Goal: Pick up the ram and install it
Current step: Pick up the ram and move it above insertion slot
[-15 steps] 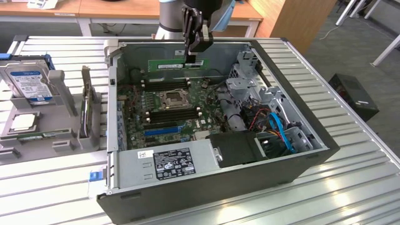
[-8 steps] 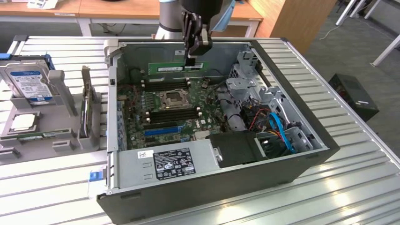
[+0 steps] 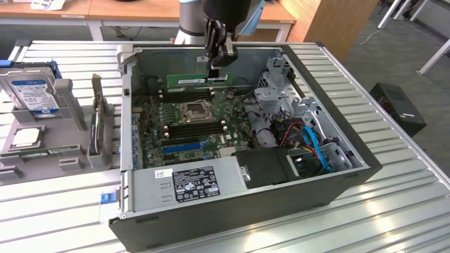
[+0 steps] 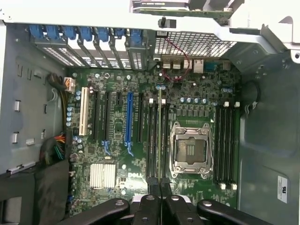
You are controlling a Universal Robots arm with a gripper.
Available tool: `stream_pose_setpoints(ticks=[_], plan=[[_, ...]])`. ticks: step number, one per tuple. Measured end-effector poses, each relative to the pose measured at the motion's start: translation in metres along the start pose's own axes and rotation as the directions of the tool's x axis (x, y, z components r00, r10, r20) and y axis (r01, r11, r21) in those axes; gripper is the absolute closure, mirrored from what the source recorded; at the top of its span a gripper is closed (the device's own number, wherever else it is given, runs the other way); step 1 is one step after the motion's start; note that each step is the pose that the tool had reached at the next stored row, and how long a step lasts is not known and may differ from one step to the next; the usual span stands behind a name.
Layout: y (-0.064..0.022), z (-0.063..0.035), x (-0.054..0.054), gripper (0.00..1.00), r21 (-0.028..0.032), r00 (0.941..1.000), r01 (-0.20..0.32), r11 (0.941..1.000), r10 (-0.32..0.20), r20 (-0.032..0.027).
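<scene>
Jaws clamped on the ram (image 3: 186, 80). Hung inside the open computer case (image 3: 246, 211) on the slatted surface (image 3: 393, 221), near the case's far wall. Poised over the motherboard (image 4: 197, 93), stick edge-down, in line with the black memory slots (image 4: 151, 140) beside the CPU socket (image 4: 190, 150).

A ribbed metal table (image 3: 393, 211) stands before wooden desks (image 3: 134, 8) on grey carpet (image 3: 401, 47).

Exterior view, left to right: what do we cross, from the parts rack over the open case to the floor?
Hard drive → upright circuit card → ram → blue cables → black box
</scene>
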State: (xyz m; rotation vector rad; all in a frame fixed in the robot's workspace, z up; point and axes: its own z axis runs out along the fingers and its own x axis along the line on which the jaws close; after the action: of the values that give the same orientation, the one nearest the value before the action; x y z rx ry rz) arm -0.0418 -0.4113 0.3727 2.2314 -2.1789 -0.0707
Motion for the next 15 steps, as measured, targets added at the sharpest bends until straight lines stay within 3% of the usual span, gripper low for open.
stream_pose_setpoints(ticks=[15], plan=[[-0.0006,0.0131,0.0,0.88,0.0026,1.0,0.0,1.0,0.0,-0.0001]])
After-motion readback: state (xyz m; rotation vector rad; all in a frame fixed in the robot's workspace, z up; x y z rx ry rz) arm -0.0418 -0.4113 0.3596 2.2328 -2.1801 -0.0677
